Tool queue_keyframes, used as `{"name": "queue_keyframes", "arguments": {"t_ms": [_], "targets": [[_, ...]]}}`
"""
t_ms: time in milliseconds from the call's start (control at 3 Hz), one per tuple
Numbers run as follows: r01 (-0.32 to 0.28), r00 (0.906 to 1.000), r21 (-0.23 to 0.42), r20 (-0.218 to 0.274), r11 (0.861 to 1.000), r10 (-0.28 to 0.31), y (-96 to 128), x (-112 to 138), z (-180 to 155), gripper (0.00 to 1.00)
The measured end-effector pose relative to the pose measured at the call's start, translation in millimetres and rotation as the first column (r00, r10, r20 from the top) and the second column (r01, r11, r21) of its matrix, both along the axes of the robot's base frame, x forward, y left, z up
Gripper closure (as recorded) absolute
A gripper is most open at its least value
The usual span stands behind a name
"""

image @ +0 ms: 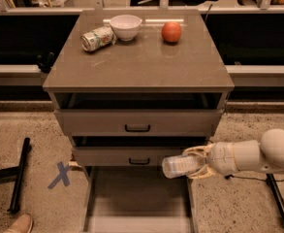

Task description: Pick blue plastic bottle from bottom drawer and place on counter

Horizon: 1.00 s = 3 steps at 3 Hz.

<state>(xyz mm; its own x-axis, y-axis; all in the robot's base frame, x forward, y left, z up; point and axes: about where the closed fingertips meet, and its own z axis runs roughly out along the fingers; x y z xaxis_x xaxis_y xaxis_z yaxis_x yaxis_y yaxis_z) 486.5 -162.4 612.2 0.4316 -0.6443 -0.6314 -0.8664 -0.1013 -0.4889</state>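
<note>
The blue plastic bottle [179, 166] lies sideways in my gripper [196, 163], cap end to the left. The gripper is shut on it and holds it above the right side of the open bottom drawer [136, 203], just in front of the middle drawer's face. My white arm [258, 155] reaches in from the right. The counter [136, 62] is the grey-brown top of the cabinet, well above the bottle.
On the counter stand a dented green-and-white can [97, 37], a white bowl [125, 26] and a red-orange fruit [171, 32]. Two upper drawers with black handles [137, 128] are closed. A black stand leg [18, 174], a blue floor cross [60, 174] and a shoe [18, 224] are at the left.
</note>
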Motion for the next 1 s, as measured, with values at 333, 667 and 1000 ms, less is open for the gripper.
{"name": "queue_keyframes", "arguments": {"t_ms": [333, 667, 1000], "targets": [[-0.046, 0.9890, 0.006, 0.141, 0.999, 0.045, -2.0, -3.5, 86.5, 1.00], [-0.064, 0.9871, 0.018, 0.148, 0.998, 0.061, 1.8, 0.1, 97.3, 1.00], [-0.085, 0.9744, 0.053, 0.213, 0.995, 0.072, -2.2, 17.0, 150.0, 1.00]]}}
